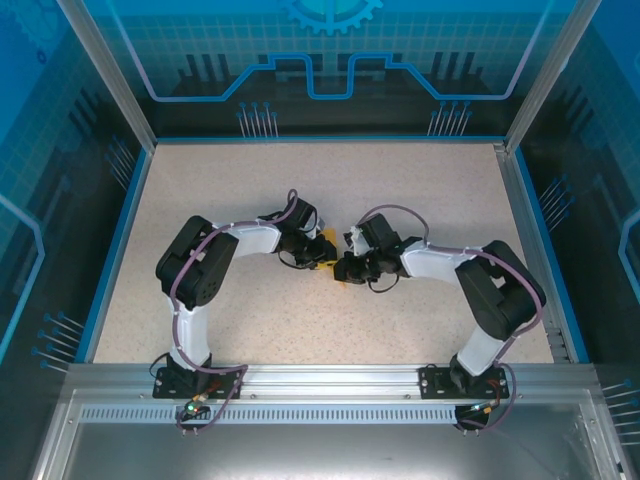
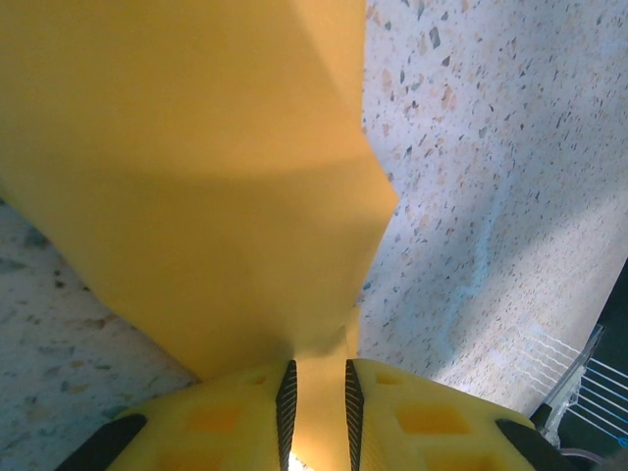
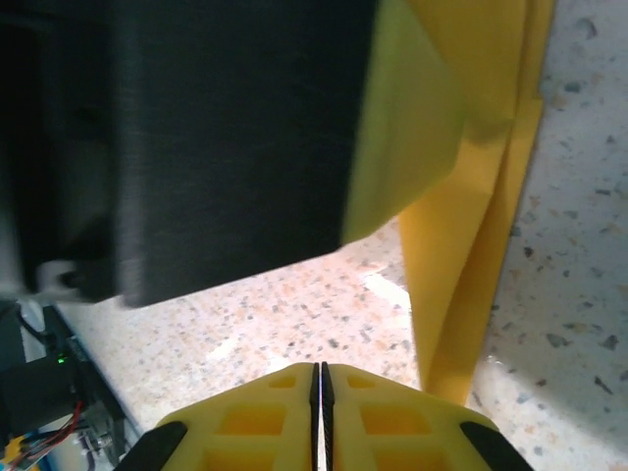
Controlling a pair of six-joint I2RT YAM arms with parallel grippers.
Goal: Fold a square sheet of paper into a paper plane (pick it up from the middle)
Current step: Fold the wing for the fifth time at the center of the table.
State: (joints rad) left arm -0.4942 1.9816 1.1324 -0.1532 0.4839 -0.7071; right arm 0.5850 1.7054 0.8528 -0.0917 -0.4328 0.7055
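Observation:
The orange-yellow square sheet of paper (image 2: 196, 177) is folded into layers and stands off the table. My left gripper (image 2: 316, 368) is shut on it, a bunched strip of the sheet passing between its black pads (image 2: 287, 392). In the right wrist view the folded paper (image 3: 471, 245) hangs down at the right, with its lower tip near the table. My right gripper (image 3: 317, 371) is shut with nothing between its jaws, just left of the paper's lower end. From above, both grippers meet mid-table, where the paper (image 1: 327, 247) peeks out between them.
The speckled tabletop (image 1: 300, 320) lies open around the arms, bounded by a blue rim and glass walls (image 1: 120, 230). The left gripper's dark body (image 3: 226, 137) hangs close in front of the right wrist camera.

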